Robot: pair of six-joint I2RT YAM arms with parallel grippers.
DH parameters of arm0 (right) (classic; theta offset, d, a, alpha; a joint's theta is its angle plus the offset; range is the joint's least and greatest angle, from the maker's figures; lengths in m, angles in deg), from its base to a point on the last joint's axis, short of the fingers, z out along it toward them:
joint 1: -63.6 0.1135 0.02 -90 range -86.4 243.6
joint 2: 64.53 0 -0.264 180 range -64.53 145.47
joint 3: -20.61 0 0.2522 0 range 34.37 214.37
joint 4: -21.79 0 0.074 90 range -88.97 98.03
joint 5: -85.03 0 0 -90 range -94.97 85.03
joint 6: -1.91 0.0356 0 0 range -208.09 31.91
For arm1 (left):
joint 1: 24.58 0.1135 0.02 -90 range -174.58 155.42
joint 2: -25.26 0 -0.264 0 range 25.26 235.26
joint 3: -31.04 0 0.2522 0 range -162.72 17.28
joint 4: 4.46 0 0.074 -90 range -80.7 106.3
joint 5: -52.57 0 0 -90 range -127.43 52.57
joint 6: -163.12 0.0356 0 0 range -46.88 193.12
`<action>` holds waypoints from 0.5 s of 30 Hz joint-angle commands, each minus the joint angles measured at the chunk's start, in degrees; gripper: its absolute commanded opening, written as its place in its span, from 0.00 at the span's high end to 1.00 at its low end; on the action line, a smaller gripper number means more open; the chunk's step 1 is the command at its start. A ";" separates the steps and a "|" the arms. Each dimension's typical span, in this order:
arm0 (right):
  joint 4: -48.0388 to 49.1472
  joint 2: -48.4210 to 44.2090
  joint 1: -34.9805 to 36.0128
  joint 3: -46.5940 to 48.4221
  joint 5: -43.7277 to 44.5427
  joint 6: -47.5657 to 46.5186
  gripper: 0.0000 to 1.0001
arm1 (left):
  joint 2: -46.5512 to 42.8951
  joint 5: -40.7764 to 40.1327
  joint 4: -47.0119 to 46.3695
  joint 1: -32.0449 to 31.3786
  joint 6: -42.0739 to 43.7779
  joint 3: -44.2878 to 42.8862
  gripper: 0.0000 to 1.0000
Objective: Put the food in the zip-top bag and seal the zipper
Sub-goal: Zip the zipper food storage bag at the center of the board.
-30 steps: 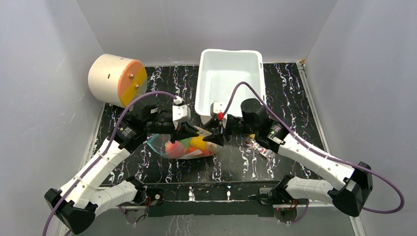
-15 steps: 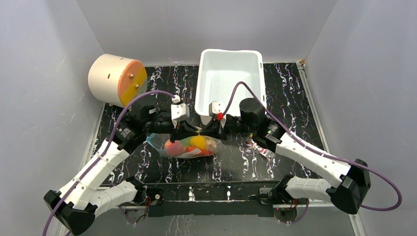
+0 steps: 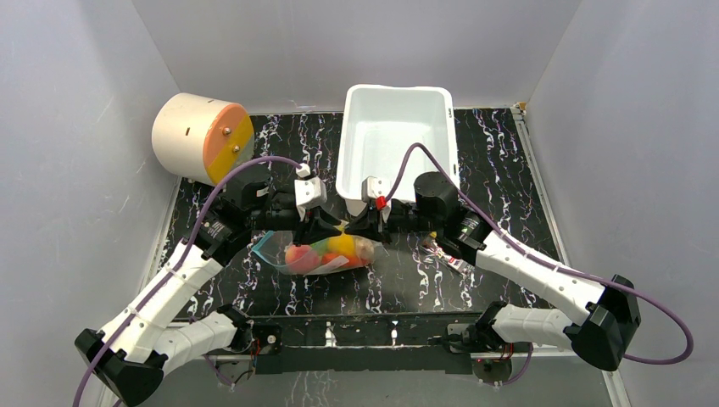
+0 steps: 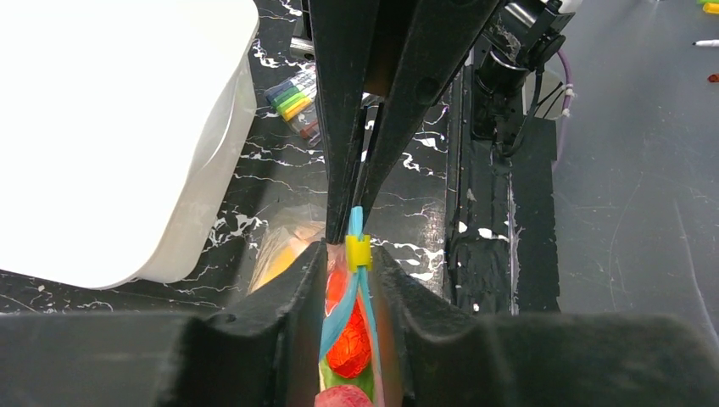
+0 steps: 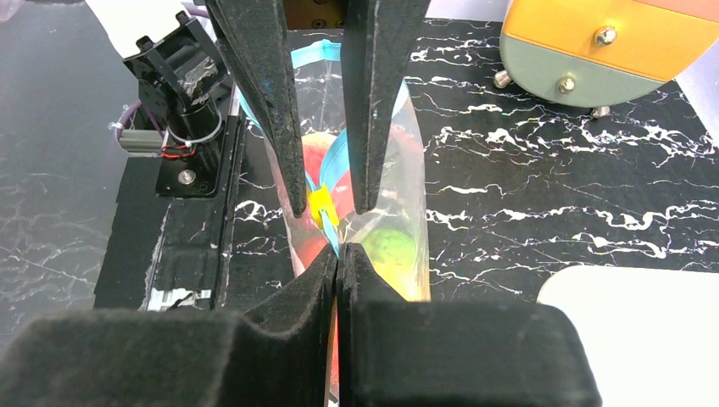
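Observation:
The clear zip-top bag is held up over the black mat between my two grippers, with the food inside it: red, yellow, green and pink pieces. My left gripper closes around the bag's mouth, its fingers either side of the blue-teal zipper, with the yellow slider at its fingertips. Behind the slider the two strips stand apart over red food. My right gripper faces it, shut on the zipper just past the slider. Green food shows through the plastic.
A white bin stands just behind the grippers and shows in the left wrist view. A cream cylinder with an orange face sits at the back left. A flat printed packet lies right of the bag.
Both grippers have shifted slightly toward the back and a little closer together, still on the bag's mouth. The bag has barely moved.

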 commanded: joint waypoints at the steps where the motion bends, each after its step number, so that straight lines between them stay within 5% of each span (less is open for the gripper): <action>1: 5.59 -0.67 0.26 0.73 0.53 1.26 1.00 | -0.64 0.93 -0.88 -0.04 -0.17 -0.98 0.80; 6: 5.16 -0.48 0.28 0.69 0.89 1.26 1.00 | -0.38 0.21 -0.78 -0.09 -0.06 -0.96 1.00; 15: 6.34 -5.94 0.28 -2.93 7.62 -1.33 1.00 | -0.57 -6.28 4.72 -0.06 1.73 -1.83 1.00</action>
